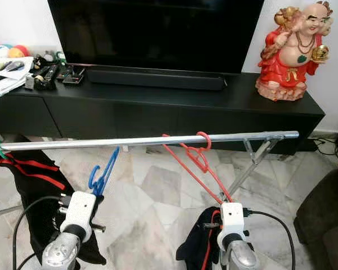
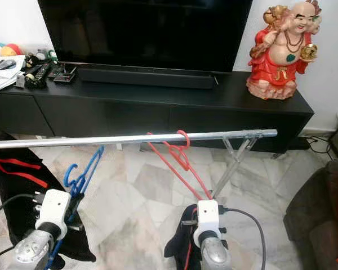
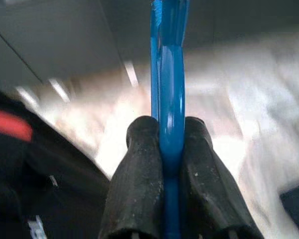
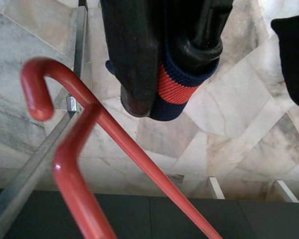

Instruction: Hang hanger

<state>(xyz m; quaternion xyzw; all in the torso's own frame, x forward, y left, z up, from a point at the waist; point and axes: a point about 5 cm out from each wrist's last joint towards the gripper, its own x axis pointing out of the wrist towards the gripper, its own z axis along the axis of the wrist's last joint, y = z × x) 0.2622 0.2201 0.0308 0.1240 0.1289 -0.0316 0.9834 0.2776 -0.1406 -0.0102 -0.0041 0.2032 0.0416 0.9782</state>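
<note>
Nearest you, the left gripper (image 3: 172, 149) has its jaws closed on the blue hanger (image 1: 103, 175), a thin, glossy plastic piece. In the left wrist view its two rubbery black fingers (image 3: 137, 174) press against either side of the blue strip. The hanger rises from the jaws toward the rail but hangs just below it, its hook not over the bar.

The right gripper (image 4: 164, 89) clamps a ribbed cuff (image 4: 177, 92) of navy fabric with a red stripe; its jaws are closed on that cloth, which belongs to the dark garment (image 1: 198, 239) bunched below the right wrist. The red hanger (image 1: 194, 160), smooth rounded plastic, has its hook looped over the rail, and its long arm slopes down to the right gripper.

Beyond both arms you see the rail (image 1: 146, 140), a straight silver metal tube running across the view, carried at its right end by an angled metal brace (image 1: 253, 157). At the rail's left end a black garment with red stripes (image 1: 31, 174) hangs from a green hook (image 1: 0, 149). The floor (image 1: 158, 191) is polished marble tile with grey veining.

Farther back stands a low black cabinet (image 1: 158, 109) with a matte tabletop. On it sit a long black soundbar (image 1: 155, 79), a large dark screen (image 1: 155, 31), a cluster of remotes (image 1: 48, 73) and papers (image 1: 5, 76) at the left, and a glossy red-robed figurine (image 1: 290, 50) at the right.
</note>
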